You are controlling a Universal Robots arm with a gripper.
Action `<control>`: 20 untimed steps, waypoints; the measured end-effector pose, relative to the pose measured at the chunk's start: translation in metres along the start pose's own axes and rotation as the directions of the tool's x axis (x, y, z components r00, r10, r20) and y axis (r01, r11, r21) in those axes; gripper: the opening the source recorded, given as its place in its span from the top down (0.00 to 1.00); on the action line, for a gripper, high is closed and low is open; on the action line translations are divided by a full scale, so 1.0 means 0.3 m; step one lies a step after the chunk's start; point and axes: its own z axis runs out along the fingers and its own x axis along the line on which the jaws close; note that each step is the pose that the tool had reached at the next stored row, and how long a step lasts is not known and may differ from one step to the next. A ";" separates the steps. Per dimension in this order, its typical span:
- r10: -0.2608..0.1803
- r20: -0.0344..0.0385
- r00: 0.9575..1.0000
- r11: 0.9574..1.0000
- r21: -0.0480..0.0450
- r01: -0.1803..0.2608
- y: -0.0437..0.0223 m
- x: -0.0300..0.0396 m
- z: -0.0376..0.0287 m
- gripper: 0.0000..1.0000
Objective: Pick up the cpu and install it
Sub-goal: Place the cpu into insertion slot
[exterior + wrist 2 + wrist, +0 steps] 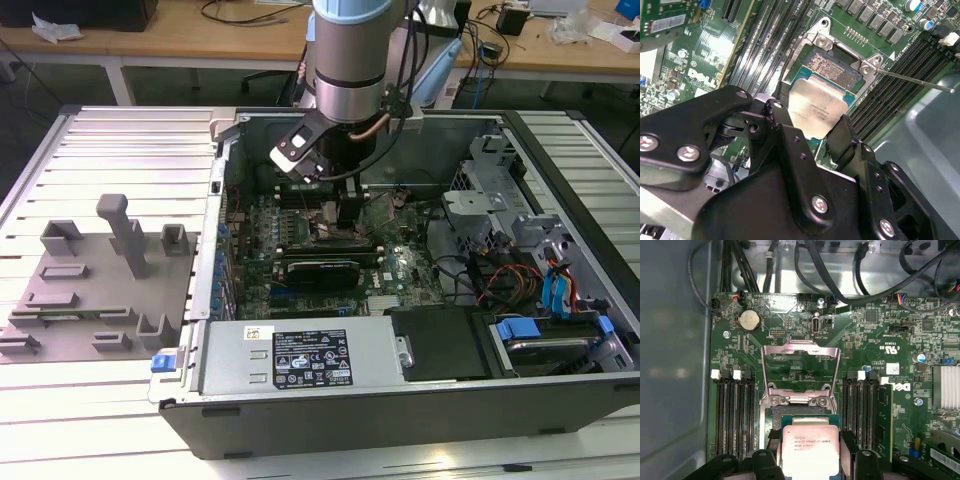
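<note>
The cpu (812,112), a flat square chip with a silvery top, sits between my two black fingers (776,117), which press on its opposite edges. My gripper (810,129) is shut on it. The chip hangs low over the open socket (832,67) on the green motherboard and covers part of it; whether they touch I cannot tell. In the first wrist view the cpu (810,447) lies just short of the socket (799,412), whose metal load plate (800,365) is flipped up. In the exterior view my gripper (345,215) reaches down into the open computer case (400,400).
Black memory slots (735,415) flank the socket on both sides. A thin metal lever (915,81) sticks out beside the socket. Cables (840,270) run along the case wall. Grey plastic blocks (100,280) stand on the table at the exterior view's left.
</note>
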 end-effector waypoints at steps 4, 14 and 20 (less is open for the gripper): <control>0.009 0.000 1.000 1.000 0.011 -0.009 -0.001 0.006 0.020 0.45; 0.010 0.000 1.000 1.000 0.022 -0.010 -0.003 0.013 0.055 0.45; 0.010 0.000 1.000 1.000 0.024 -0.010 -0.004 0.021 0.076 0.45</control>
